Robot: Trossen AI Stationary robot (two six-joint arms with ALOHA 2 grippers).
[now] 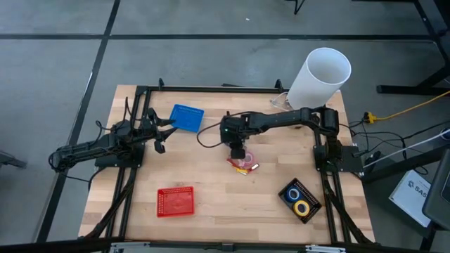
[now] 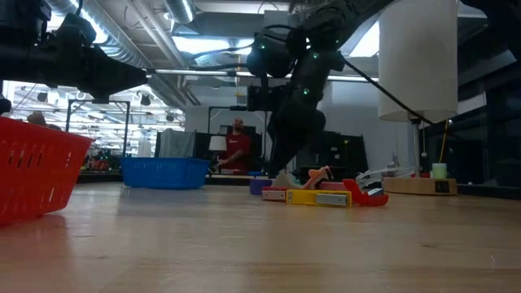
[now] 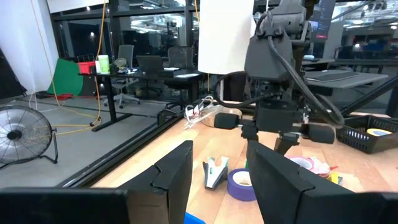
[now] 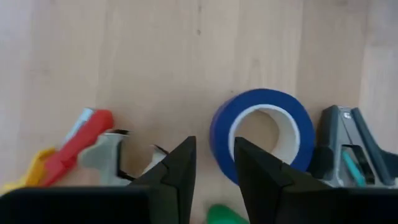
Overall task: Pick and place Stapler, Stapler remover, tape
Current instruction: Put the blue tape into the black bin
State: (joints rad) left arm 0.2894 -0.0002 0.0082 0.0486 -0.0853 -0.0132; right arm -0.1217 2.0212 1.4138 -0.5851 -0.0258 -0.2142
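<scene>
My right gripper [image 1: 239, 150] points down over a small pile at the table's middle and is open. In its wrist view its fingertips [image 4: 214, 163] stand on either side of the near wall of a blue tape roll [image 4: 264, 106] that lies flat on the wood. A dark grey stapler remover [image 4: 348, 146] lies beside the roll. Red and yellow staplers [image 2: 326, 196] and a pink tape roll [image 3: 305, 164] lie in the same pile. My left gripper [image 1: 160, 133] waits open next to the blue basket [image 1: 186, 117]. My right gripper comes from above, pointing down, with one finger [image 4: 258, 177] over the blue roll's hole and the other outside its wall [image 4: 219, 134]. I cannot tell whether either finger touches the roll, which lies flat on the table.
A red basket [image 1: 176, 202] stands near the table's near edge. A black tray [image 1: 290, 188] at the near right holds blue and yellow tape rolls. A tall white cylinder [image 1: 320, 76] stands at the far right corner. A person [image 2: 237, 146] shows in the room beyond.
</scene>
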